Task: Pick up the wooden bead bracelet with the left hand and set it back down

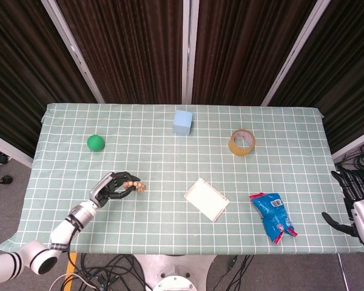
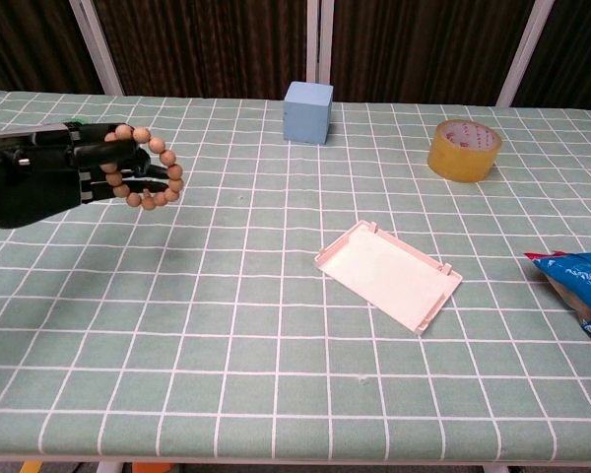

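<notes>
The wooden bead bracelet [image 2: 144, 178] hangs in the air as a ring of light brown beads, held by the fingers of my left hand [image 2: 41, 179] well above the checked tablecloth. In the head view the same left hand [image 1: 111, 187] is at the table's front left with the bracelet [image 1: 134, 185] at its fingertips. My right hand [image 1: 359, 205] stays off the table's right edge, fingers spread and holding nothing.
A green ball [image 1: 95, 142] lies back left, a blue cube [image 1: 182, 121] at the back centre, a tape roll [image 1: 242, 142] back right. A white tray [image 2: 388, 274] lies mid-table and a blue snack bag [image 1: 273, 216] front right.
</notes>
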### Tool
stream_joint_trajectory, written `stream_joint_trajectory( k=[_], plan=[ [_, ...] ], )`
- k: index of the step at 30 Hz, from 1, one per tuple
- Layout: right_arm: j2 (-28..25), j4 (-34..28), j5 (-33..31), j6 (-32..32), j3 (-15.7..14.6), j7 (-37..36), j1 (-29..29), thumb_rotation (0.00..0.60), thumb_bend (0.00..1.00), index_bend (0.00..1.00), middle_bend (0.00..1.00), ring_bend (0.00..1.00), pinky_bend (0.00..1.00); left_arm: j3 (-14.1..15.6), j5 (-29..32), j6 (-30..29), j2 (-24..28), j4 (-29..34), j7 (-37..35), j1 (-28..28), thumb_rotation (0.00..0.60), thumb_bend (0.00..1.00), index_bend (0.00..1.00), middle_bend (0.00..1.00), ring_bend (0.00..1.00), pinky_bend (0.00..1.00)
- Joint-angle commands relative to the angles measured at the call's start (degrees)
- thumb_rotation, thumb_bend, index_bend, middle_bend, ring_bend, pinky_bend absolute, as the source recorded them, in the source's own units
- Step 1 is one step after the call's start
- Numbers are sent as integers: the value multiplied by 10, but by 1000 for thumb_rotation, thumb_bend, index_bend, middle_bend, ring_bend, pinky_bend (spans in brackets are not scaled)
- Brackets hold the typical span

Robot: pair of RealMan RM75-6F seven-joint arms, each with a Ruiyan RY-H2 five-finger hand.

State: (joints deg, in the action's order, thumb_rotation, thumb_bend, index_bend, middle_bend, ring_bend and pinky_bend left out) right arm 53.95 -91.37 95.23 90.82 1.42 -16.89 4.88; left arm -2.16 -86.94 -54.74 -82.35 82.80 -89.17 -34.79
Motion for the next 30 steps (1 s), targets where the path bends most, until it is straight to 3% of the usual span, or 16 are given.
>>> stream_joint_trajectory(
  k=[1, 4, 7, 16, 22, 24, 26, 27, 28, 29, 30],
  plan=[
    [0, 0, 0, 0, 0, -1, 0, 600, 101, 0, 0, 0, 0, 13, -34, 31, 40, 26, -140, -14, 510, 407, 553, 562, 277, 166],
    [0, 0, 1, -1, 1, 0, 1, 600, 101, 0, 0, 0, 0, 21, -49, 18, 39, 20, -165, -16, 307, 407, 543, 558, 277, 166],
    [0, 1, 0, -1, 1, -1, 1, 600, 101, 0, 0, 0, 0, 26, -58, 5, 35, 12, -179, -17, 194, 406, 537, 555, 276, 166],
    [3, 6, -3, -3, 2, -5, 2, 600, 101, 0, 0, 0, 0, 23, -14, 19, 44, 45, -231, -21, 191, 407, 541, 587, 276, 165],
    [5, 10, -4, -7, 2, -9, 3, 600, 101, 0, 0, 0, 0, 21, -11, 21, 47, 47, -203, -23, 164, 436, 505, 577, 276, 165],
    [5, 11, -4, -7, 3, -10, 4, 600, 101, 0, 0, 0, 0, 20, -10, 21, 47, 46, -201, -24, 199, 442, 486, 569, 276, 164],
    [6, 12, -4, -8, 3, -11, 4, 600, 101, 0, 0, 0, 0, 20, -12, 23, 47, 42, -197, -26, 338, 446, 461, 562, 276, 161],
    [6, 13, -5, -8, 3, -12, 4, 600, 101, 0, 0, 0, 0, 19, -10, 25, 47, 41, -192, -27, 451, 449, 455, 564, 276, 160],
    [6, 13, -5, -9, 3, -12, 5, 600, 101, 0, 0, 0, 0, 19, -7, 26, 46, 41, -190, -27, 526, 451, 454, 566, 276, 159],
    [6, 13, -5, -9, 3, -13, 5, 600, 101, 0, 0, 0, 0, 18, -4, 27, 46, 42, -189, -26, 586, 456, 455, 570, 276, 158],
    [6, 14, -4, -8, 3, -13, 4, 600, 101, 0, 0, 0, 0, 17, -2, 29, 47, 43, -190, -26, 600, 463, 455, 571, 276, 158]
  ],
)
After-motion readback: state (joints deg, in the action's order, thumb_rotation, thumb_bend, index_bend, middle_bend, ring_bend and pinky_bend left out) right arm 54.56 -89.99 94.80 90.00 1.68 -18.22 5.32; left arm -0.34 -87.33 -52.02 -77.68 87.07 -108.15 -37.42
